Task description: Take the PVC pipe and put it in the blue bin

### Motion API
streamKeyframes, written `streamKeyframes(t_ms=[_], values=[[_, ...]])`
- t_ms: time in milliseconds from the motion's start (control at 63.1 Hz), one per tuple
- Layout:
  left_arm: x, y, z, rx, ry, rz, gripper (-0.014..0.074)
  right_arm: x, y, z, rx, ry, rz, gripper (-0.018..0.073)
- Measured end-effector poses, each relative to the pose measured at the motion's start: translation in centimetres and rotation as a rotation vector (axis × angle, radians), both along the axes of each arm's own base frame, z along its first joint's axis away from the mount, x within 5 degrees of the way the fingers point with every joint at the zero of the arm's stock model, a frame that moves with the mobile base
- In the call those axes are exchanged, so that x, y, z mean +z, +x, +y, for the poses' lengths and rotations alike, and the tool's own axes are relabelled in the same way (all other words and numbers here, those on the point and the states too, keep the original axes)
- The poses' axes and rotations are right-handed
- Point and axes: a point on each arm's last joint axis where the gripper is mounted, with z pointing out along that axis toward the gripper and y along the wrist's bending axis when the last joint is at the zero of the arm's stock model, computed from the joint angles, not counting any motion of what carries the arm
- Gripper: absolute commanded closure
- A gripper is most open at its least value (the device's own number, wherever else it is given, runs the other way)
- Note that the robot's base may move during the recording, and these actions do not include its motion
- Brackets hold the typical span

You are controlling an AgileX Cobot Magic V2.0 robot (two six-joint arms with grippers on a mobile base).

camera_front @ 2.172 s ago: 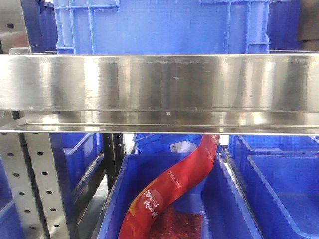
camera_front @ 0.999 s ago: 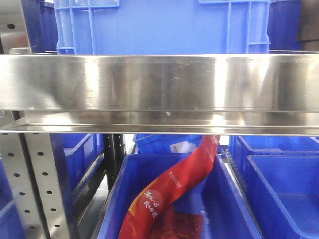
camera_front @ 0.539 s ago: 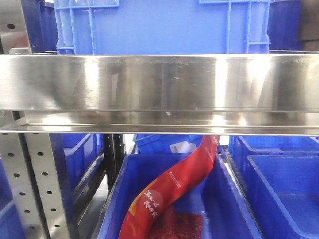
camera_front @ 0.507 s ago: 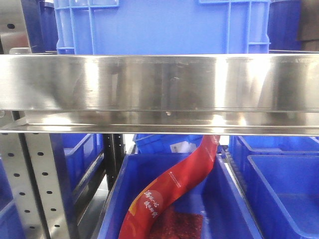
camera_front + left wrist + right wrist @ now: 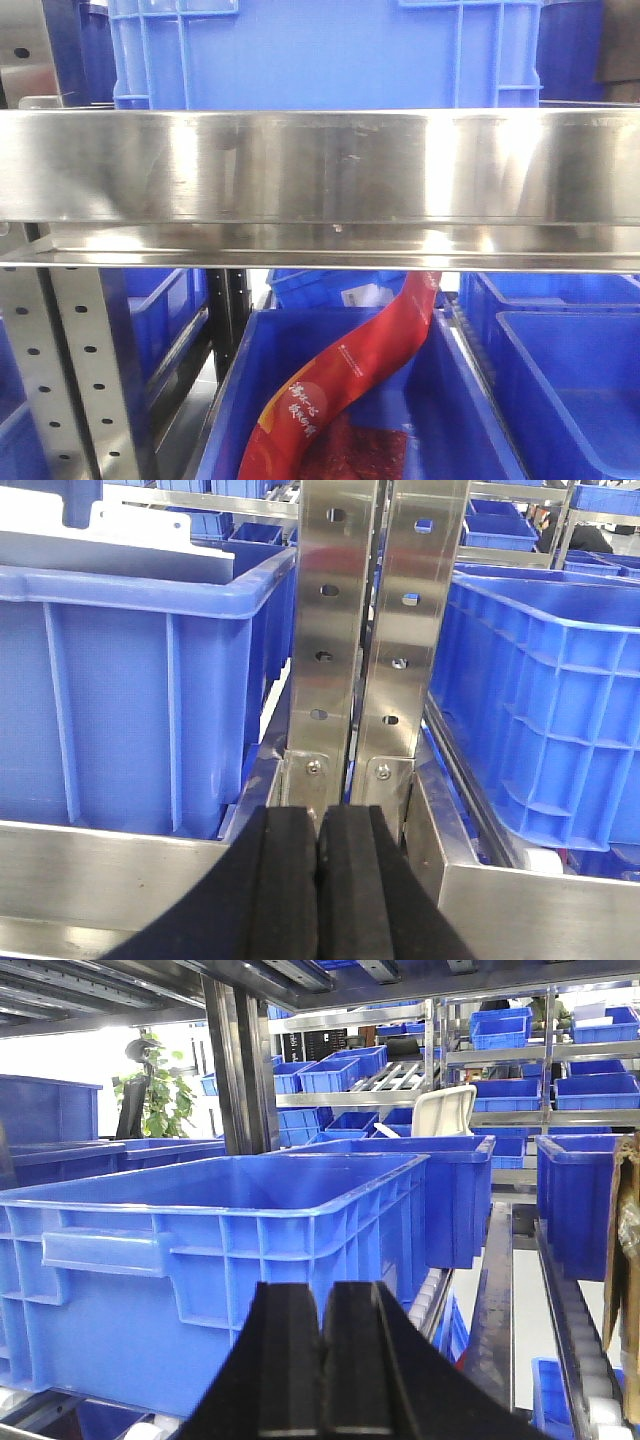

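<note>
PVC pipe: not visible in any of the three views, so its position cannot be told.

Blue bins everywhere. Front view: one large blue bin (image 5: 320, 50) sits on the upper shelf, behind a wide steel shelf beam (image 5: 320, 185) that fills the middle of the frame. Below the beam, an open lower bin (image 5: 450, 400) holds a long red pouch (image 5: 350, 375) with white lettering, leaning diagonally from lower left to upper right; a second flat red packet (image 5: 350, 450) lies on the bin floor under it. Another blue bin (image 5: 565, 380) stands just beside on the right. Perforated steel upright (image 5: 60, 370) at lower left.

Left wrist view: left pincer (image 5: 320, 880) closed, black pads pressed together, nothing between them. It points at a pair of perforated steel posts (image 5: 365, 630). Blue crate (image 5: 130, 680) to the left of the posts, ribbed blue crate (image 5: 550, 700) to the right. Steel rail (image 5: 100, 865) runs across the foreground.

Right wrist view: right pincer (image 5: 322, 1360) closed likewise, pads touching, empty. Directly ahead, a big open-topped blue tub (image 5: 210, 1260) on a roller rack. More blue bins on shelves behind. A white container (image 5: 443, 1112) sits tilted among them. Green plant (image 5: 160, 1095) at far left by a bright window. Cardboard edge (image 5: 622, 1220) at right margin.
</note>
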Motion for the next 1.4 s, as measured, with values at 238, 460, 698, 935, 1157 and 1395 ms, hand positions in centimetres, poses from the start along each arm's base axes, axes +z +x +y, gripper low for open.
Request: streamKeyframes(t_ms=[238, 460, 698, 935, 1157, 1395], values=[[0.0, 0.0, 0.0, 0.000, 0.000, 0.000, 0.0707, -1.4, -1.4, -0.8, -0.076, -0.050, 0.040, 0.0727], [0.0, 0.0, 0.0, 0.000, 0.000, 0.000, 0.0707, -7.6, -2.2, -1.6, -0.190, -0.063, 0.076, 0.0727], [0.0, 0.0, 0.0, 0.000, 0.000, 0.001, 0.0707, -13.7, -2.7, -1.9, -0.241, -0.065, 0.124, 0.0727], [0.0, 0.0, 0.0, 0.001, 0.000, 0.003, 0.0707, -13.4, -2.7, -1.9, -0.244, -0.062, 0.062, 0.0727], [0.0, 0.0, 0.0, 0.001, 0.000, 0.003, 0.0707, -13.1, -2.7, -1.9, -0.245, -0.059, 0.034, 0.0727], [0.0, 0.0, 0.0, 0.001, 0.000, 0.003, 0.0707, -13.1, -2.7, -1.9, -0.245, -0.059, 0.031, 0.0727]])
